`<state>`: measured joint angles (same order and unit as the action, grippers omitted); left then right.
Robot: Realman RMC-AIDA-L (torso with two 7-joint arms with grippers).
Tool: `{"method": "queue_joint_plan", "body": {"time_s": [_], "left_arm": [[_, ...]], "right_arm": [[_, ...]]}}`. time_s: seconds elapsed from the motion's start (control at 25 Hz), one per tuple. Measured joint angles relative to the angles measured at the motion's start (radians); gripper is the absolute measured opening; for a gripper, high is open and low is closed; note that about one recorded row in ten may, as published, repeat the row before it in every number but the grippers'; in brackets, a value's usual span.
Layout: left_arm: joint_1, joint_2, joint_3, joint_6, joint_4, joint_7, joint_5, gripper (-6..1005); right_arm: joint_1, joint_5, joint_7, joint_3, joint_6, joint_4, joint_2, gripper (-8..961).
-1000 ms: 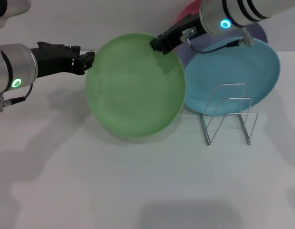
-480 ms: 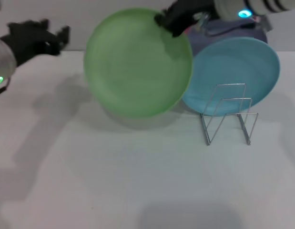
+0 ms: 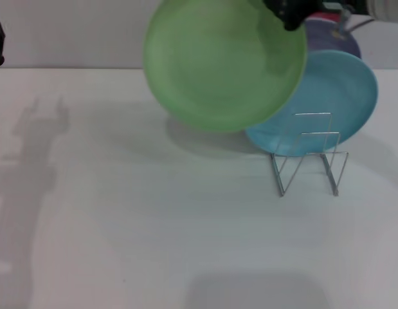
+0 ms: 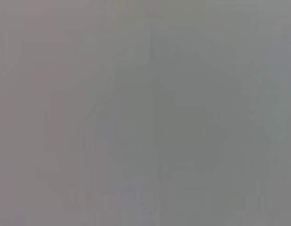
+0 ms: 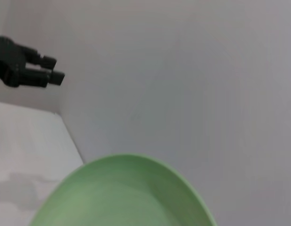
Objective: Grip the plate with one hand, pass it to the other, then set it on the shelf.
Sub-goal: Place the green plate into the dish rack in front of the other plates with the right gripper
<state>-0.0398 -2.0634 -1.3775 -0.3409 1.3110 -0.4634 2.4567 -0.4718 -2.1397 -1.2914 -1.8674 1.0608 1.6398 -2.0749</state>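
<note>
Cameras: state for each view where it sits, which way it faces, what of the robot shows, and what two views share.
Head view: on the head, looking down at the white table; right gripper shut on the green plate above the wire rack.
Left wrist view: featureless grey; no robot part visible.
Right wrist view: on that arm, facing the wall; the left gripper shows far off.
Shared: head and right wrist both show the green plate.

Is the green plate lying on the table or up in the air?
Up in the air. The green plate hangs tilted from the right gripper, its shadow on the table.
</note>
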Motion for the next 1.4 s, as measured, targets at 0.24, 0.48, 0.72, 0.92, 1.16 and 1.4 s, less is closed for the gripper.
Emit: {"method": "queue_joint_plan", "body": {"time_s": [0.24,0.48,0.72,0.92,1.16,1.4], "left_arm": [[-0.021,0.001,0.032,-0.147,-0.128,0.083,0.005,465],[-0.036,0.000,0.045,-0.186,-0.178,0.128,0.007,465],[-0.046,0.000,0.060,-0.205,-0.206,0.135,0.008,465],[-0.057,0.000,0.064,-0.208,-0.223,0.139,0.010,465],[-0.067,0.000,0.080,-0.209,-0.233,0.146,0.010,465],[-0.077,0.000,0.087,-0.212,-0.245,0.147,0.010,465]], "right_arm": [[0.135,0.240,-0.195,-0.046,-0.003,-0.014,0.001,42],[0.252,0.398,-0.367,-0.052,0.003,-0.033,0.000,43],[0.294,0.508,-0.535,-0.089,0.048,-0.105,0.001,43],[0.279,0.605,-0.685,-0.156,0.152,-0.208,0.002,43],[0.259,0.621,-0.771,-0.229,0.239,-0.278,0.003,42],[0.255,0.636,-0.863,-0.286,0.280,-0.339,0.001,42]]}}
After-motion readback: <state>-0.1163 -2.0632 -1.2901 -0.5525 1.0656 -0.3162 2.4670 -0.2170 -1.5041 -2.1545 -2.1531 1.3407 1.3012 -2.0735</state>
